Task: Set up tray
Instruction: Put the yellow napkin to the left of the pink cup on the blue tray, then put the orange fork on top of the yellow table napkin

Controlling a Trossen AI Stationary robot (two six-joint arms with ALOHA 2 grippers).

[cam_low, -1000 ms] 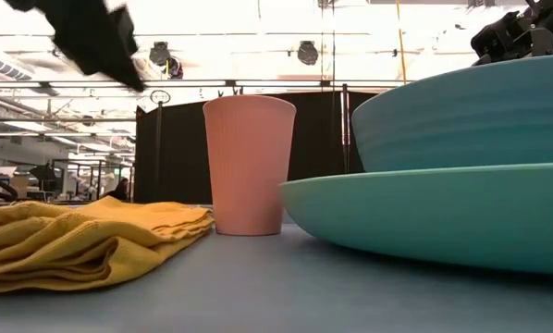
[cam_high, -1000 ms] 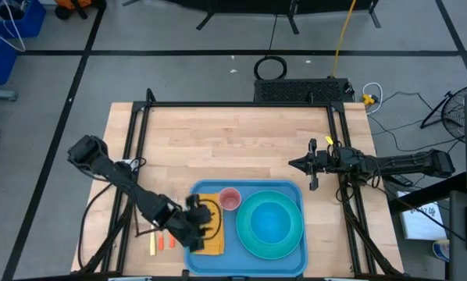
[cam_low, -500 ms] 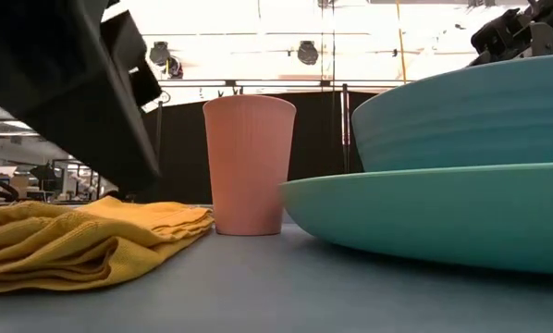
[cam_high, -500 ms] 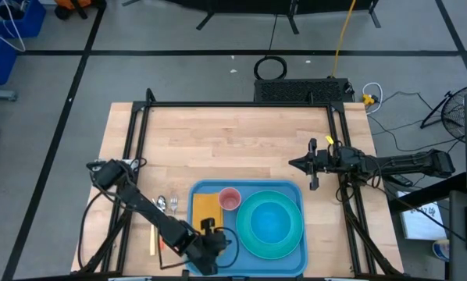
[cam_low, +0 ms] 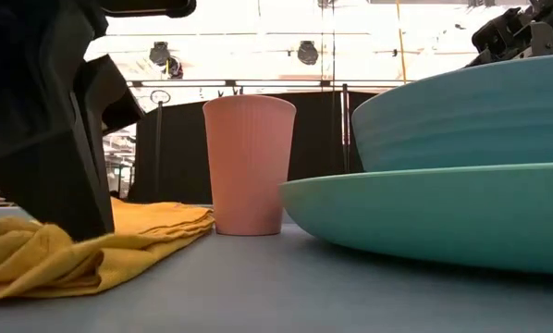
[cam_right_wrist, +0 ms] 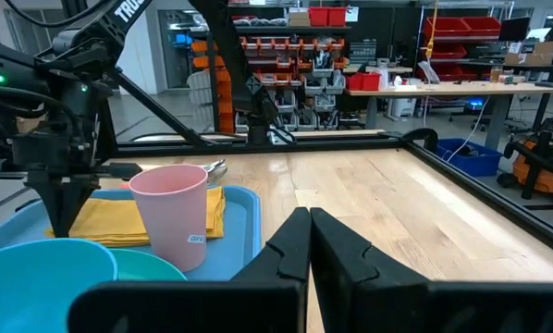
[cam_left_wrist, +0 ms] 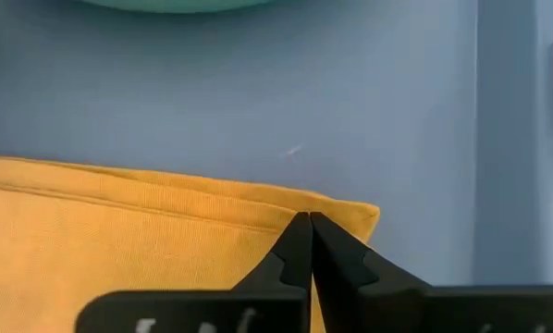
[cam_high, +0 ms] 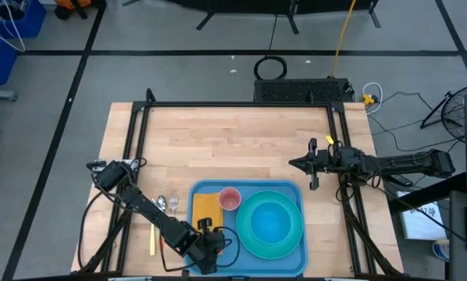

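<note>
Workshop floor, shelving and red bins far behind; pale wooden table (cam_high: 233, 148) inside a black frame. The tray (cam_high: 292, 251) sits at the table's near edge, centre-right, carrying a turquoise plate (cam_high: 253, 238) with a bowl (cam_high: 270, 218) in it, a pink cup (cam_high: 230, 199) and a yellow cloth (cam_high: 205, 207) on its left side. A second ago the left gripper (cam_left_wrist: 309, 242) stood partly open over the cloth; now it has come down at the cloth's near corner with its fingers pinched together on the fabric edge. Reads as a grip taken to straighten or shift the napkin. Cutlery (cam_high: 166, 205) still lies off the tray to its left, so setting-up looks unfinished. Right gripper (cam_right_wrist: 309, 242) waits, fingers shut and empty, above the table at far right.
</note>
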